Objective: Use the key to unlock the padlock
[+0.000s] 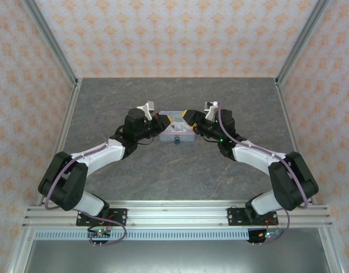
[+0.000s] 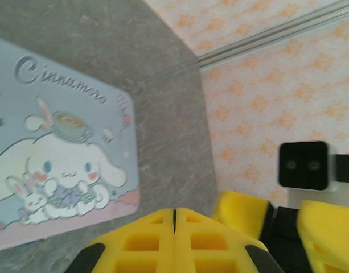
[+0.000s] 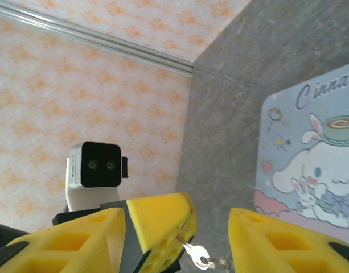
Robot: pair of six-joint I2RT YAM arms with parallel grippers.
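- Steadying the tin box (image 1: 175,129) matters most imo: we'd brace it w/ the right gripper (image 2: 283,219), whose fingers are partly open.
- Left gripper (image 2: 174,227) is pressed closed. The key (image 3: 197,257) hangs by its tip, and we can't tell if it's pinched.
- Padlock (image 1: 178,141): tiny teal blob right at the box's near edge. Keyhole is too small to see, so we'd go in slow.

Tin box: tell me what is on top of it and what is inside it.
The top of the tin box is a lid with a cartoon print; the padlock hangs at its near edge. The lid covers the inside, so any contents cannot be seen.
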